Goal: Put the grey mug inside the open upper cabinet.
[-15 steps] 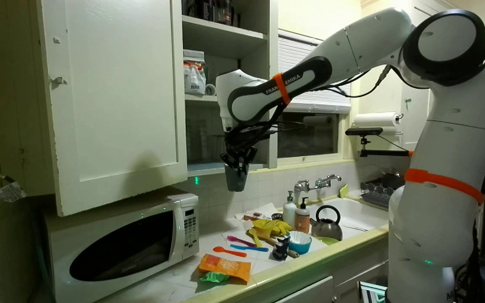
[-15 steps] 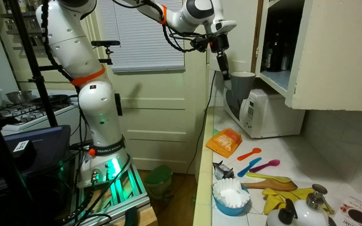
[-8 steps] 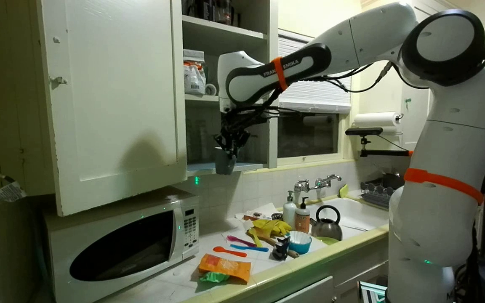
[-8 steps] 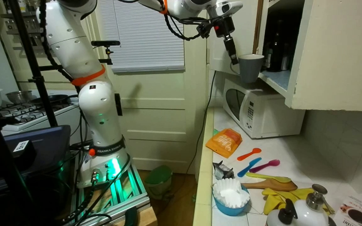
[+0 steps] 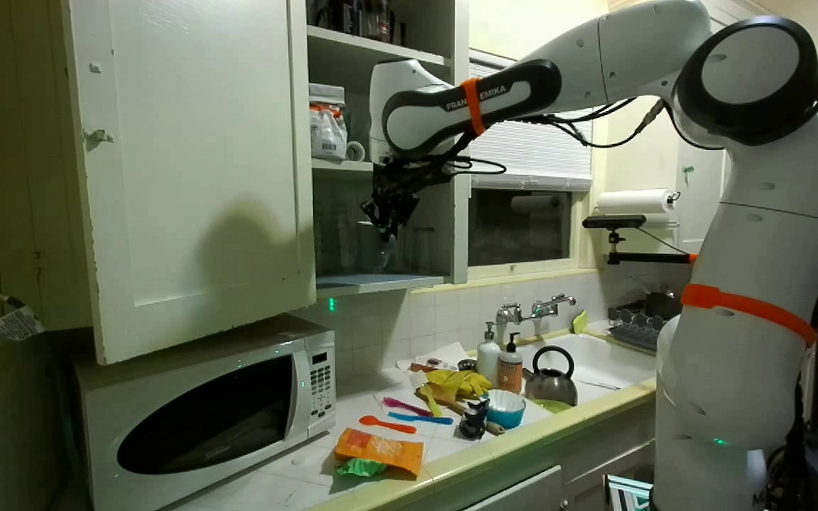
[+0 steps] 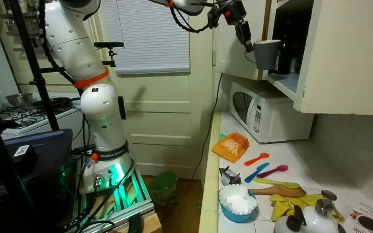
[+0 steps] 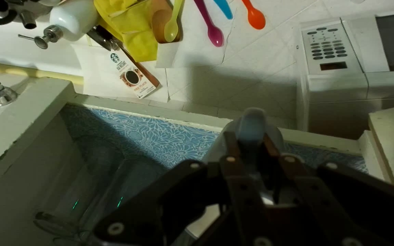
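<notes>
The grey mug (image 6: pixel 265 56) hangs upright by its handle from my gripper (image 6: pixel 249 48), at the front opening of the open upper cabinet (image 6: pixel 285 84). In an exterior view the mug (image 5: pixel 371 245) appears dim below the gripper (image 5: pixel 386 226), above the level of the cabinet's bottom shelf edge (image 5: pixel 380 285). In the wrist view the two fingers (image 7: pixel 251 143) are closed on the mug's handle (image 7: pixel 251 124), with the mug body (image 7: pixel 217 148) behind it over the blue-patterned shelf liner (image 7: pixel 162 136). Much of the mug is hidden there by the fingers.
The open cabinet door (image 5: pixel 203 156) stands left of the opening, above the microwave (image 5: pixel 224 411). Glasses (image 7: pixel 108 191) and a dark bottle (image 6: pixel 284 56) stand inside on the bottom shelf. The cabinet's side post (image 5: pixel 459 142) is right of the gripper. A middle shelf (image 5: pixel 341 165) lies above.
My gripper has risen with the mug and moved toward the cabinet. The mug has gone from below the bottom shelf's level to above it, staying upright.
</notes>
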`<state>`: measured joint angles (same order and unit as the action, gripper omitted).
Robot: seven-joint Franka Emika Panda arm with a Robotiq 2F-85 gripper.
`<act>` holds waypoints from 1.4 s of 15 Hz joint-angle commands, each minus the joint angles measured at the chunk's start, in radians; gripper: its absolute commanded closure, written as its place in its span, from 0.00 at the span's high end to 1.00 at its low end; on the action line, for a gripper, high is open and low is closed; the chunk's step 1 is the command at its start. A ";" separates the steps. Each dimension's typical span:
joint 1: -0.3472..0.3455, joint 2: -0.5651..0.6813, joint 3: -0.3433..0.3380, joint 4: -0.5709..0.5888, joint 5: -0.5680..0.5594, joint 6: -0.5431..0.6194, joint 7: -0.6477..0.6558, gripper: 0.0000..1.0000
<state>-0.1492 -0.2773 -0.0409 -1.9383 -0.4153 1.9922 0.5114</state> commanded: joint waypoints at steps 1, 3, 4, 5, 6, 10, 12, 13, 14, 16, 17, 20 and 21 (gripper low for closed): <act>0.002 0.009 -0.006 0.010 0.041 -0.011 -0.070 0.05; 0.008 0.020 -0.034 0.020 0.094 -0.001 -0.181 0.05; 0.010 0.023 -0.045 0.024 0.122 -0.017 -0.247 0.05; 0.004 0.028 -0.052 0.029 0.118 -0.032 -0.299 0.05; -0.003 0.030 -0.055 0.031 0.099 -0.039 -0.332 0.05; -0.024 0.034 -0.063 0.024 0.009 0.003 -0.368 0.05; -0.035 0.048 -0.049 0.018 -0.064 0.042 -0.306 0.05; -0.038 0.058 -0.040 0.009 -0.109 0.077 -0.270 0.05; -0.039 0.068 -0.037 0.008 -0.133 0.097 -0.241 0.05; -0.043 0.100 -0.032 0.009 -0.177 0.155 -0.136 0.05; -0.043 0.116 -0.032 0.011 -0.189 0.172 -0.094 0.05; -0.039 0.149 -0.043 0.015 -0.198 0.193 -0.024 0.05; -0.039 0.160 -0.048 0.018 -0.201 0.203 -0.013 0.05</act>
<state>-0.1782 -0.1405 -0.0834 -1.9378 -0.5825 2.1600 0.4373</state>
